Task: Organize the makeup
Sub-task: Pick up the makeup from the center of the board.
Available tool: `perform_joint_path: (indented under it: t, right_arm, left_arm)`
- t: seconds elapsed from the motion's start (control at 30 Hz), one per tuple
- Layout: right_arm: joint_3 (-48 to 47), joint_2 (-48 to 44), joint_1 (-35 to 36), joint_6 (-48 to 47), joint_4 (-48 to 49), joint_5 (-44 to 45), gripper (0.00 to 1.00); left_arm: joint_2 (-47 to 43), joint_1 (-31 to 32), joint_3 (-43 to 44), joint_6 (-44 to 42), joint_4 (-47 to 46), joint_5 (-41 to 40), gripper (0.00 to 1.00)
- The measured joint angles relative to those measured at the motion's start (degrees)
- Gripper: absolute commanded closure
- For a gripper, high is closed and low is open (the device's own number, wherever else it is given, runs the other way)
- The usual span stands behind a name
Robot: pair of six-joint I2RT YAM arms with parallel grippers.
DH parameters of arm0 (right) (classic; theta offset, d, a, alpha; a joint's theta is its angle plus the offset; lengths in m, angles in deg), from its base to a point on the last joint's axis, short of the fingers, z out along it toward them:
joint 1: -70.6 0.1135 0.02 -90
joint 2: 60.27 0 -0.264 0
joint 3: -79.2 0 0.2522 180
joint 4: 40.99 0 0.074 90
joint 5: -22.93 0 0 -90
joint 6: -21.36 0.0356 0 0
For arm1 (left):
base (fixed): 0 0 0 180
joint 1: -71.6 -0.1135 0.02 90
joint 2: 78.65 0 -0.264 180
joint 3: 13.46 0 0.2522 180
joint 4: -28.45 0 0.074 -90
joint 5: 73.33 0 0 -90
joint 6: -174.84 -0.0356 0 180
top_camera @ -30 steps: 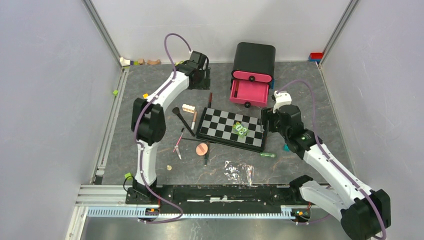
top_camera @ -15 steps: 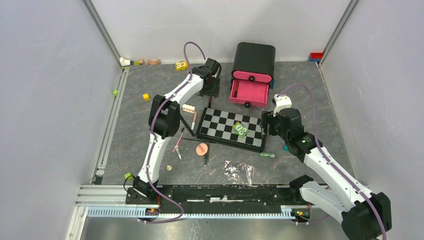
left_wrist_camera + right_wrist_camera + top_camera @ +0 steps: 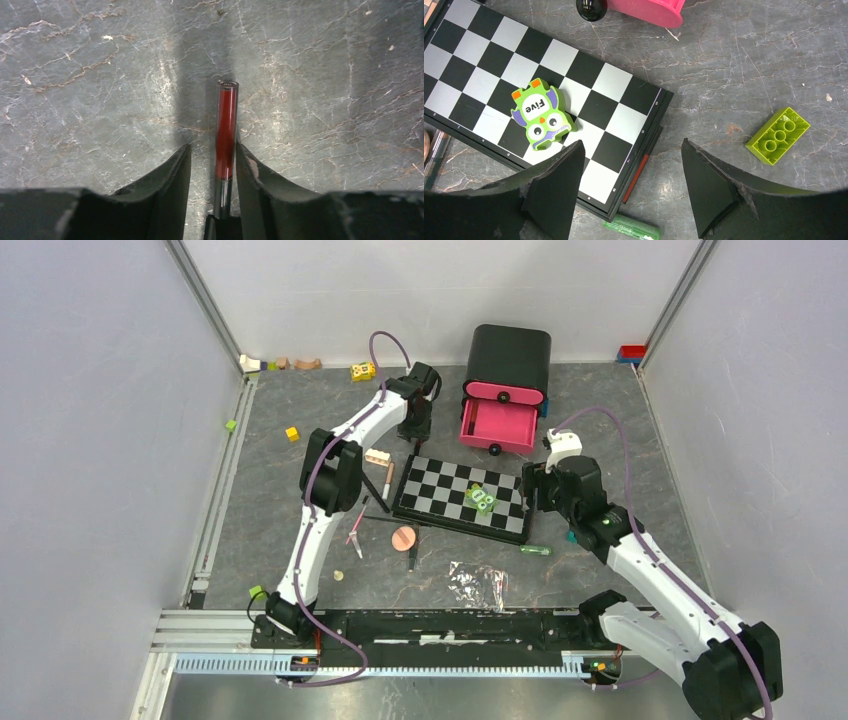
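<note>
My left gripper is low over the table just left of the pink drawer. In the left wrist view it is open, and a thin red-and-dark pencil lies between the fingers, close to the right one. My right gripper is open and empty over the chequered board's right edge. The small green tube lies just below it. The black brush, pink pencils, peach puff and a dark pencil lie left of the board. No compact is in view.
A black organizer with an open pink drawer stands at the back. The chequered board carries a green owl block. A green brick, a wooden block, a clear wrapper and scattered toy blocks lie around.
My left arm has come down beside the pink drawer and settled over the red pencil. My right arm has barely moved.
</note>
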Motion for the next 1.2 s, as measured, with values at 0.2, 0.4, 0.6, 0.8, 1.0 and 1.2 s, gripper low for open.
perform_joint_path:
  t: [0.2, 0.4, 0.6, 0.8, 1.0, 1.2]
  right_arm:
    - [0.0, -1.7, 0.0, 0.0, -0.7, 0.4, 0.23]
    - [0.0, -3.5, 0.0, 0.2, -1.0, 1.6, 0.23]
    - [0.0, -3.5, 0.0, 0.4, -1.3, 2.0, 0.23]
    - [0.0, -3.6, 0.0, 0.5, -1.8, 2.8, 0.23]
    - [0.0, -4.1, 0.0, 0.5, -2.6, 3.8, 0.23]
    - [0.0, -6.5, 0.0, 0.6, -3.2, 5.5, 0.22]
  left_arm:
    - [0.0, 0.0, -0.7, 0.0, -0.4, 0.0, 0.74]
    - [-0.5, 0.0, -1.5, 0.0, -1.2, -0.1, 0.85]
    - [-0.9, 0.0, -1.8, -0.2, -1.1, -0.8, 0.92]
    - [-3.6, 0.0, -1.8, -0.9, 0.6, -3.8, 0.98]
    - [-11.7, 0.0, -2.1, -2.1, 1.1, -4.5, 0.98]
    - [-21.7, 1.4, -2.9, -2.1, 1.0, -1.2, 0.98]
